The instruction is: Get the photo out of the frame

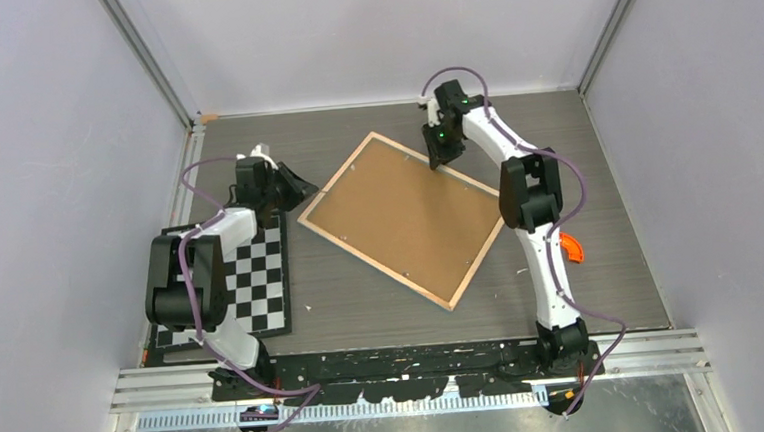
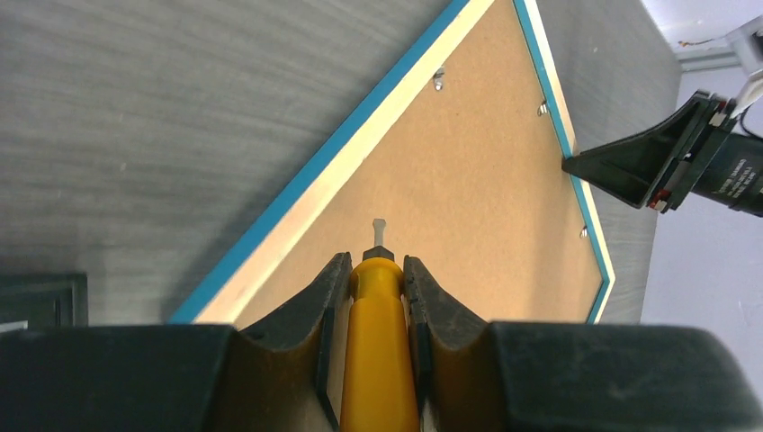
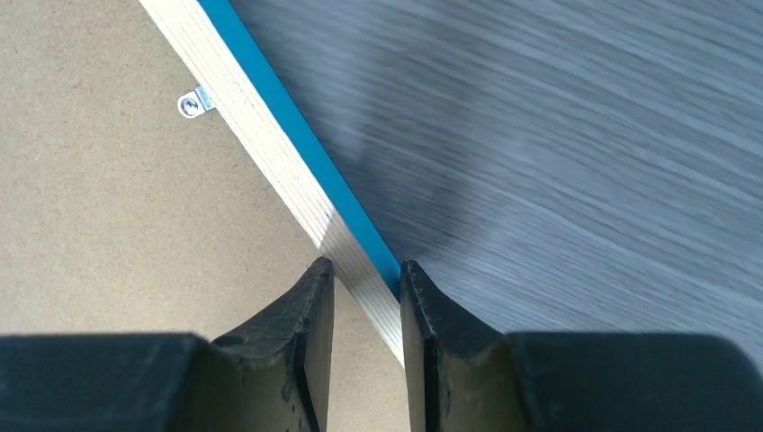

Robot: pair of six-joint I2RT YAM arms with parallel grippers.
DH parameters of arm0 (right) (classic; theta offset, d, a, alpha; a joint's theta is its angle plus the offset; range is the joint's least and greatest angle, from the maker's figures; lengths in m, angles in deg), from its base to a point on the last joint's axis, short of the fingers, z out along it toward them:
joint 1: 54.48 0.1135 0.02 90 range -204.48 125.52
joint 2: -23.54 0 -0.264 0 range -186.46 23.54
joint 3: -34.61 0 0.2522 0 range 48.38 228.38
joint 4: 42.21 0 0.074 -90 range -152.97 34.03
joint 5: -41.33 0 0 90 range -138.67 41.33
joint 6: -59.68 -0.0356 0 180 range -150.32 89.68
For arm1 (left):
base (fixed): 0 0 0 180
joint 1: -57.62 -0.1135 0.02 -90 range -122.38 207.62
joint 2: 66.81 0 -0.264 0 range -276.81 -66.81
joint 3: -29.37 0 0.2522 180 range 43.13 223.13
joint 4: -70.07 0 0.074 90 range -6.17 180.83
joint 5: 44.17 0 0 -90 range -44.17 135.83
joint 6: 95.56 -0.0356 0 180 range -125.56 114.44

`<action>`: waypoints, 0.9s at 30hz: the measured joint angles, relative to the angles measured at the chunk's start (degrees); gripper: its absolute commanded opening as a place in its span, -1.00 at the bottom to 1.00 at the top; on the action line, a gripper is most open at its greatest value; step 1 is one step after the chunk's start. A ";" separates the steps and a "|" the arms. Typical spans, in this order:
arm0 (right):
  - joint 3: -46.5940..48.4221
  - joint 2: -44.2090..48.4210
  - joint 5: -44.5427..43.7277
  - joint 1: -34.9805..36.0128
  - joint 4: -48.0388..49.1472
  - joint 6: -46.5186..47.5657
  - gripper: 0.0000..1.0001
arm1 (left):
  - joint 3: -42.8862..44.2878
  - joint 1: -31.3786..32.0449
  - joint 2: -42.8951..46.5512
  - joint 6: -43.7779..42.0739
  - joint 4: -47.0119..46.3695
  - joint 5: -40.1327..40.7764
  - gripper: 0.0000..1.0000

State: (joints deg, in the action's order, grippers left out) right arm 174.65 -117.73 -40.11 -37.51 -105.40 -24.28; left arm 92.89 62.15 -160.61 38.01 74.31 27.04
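The frame (image 1: 403, 220) lies face down in the middle of the table, brown back up, with a wood rim and a blue edge (image 2: 468, 180). The photo is hidden under the back board. Small metal tabs (image 3: 193, 103) hold the board along the rim. My left gripper (image 2: 376, 261) is shut on a yellow-handled screwdriver (image 2: 378, 342), whose tip hovers over the back near the frame's left corner; from above, that gripper (image 1: 294, 188) sits just left of the frame. My right gripper (image 3: 366, 267) straddles the far-right rim (image 3: 270, 135), one finger on the board side and one against the blue edge.
A black-and-white checkerboard (image 1: 252, 284) lies at the left under the left arm. A small orange object (image 1: 570, 250) sits on the table beside the right arm. Walls close in the table at the back and on both sides.
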 measured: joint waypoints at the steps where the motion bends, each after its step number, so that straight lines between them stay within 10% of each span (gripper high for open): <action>1: -0.35 0.11 -0.13 -1.14 0.13 -1.51 -0.99 | 0.81 0.00 -0.35 -0.33 -0.09 0.00 -1.00; 11: -14.97 8.13 6.21 -4.81 0.94 -13.14 -0.99 | 9.09 0.79 -6.10 -1.01 -0.17 -0.26 -1.00; 21: -23.89 11.50 18.01 -3.96 -0.57 -20.11 0.09 | 17.53 5.99 -15.34 -0.42 -1.14 -0.33 -1.00; 27: -19.50 10.71 18.69 -4.11 -3.74 -20.68 0.32 | 19.34 5.84 -18.58 -0.31 -1.16 -0.46 -1.00</action>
State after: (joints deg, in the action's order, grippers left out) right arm 155.16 -107.02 -21.42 -41.62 -109.14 -44.95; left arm 112.24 67.99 -179.19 37.71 73.15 26.58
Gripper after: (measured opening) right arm 0.624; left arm 0.240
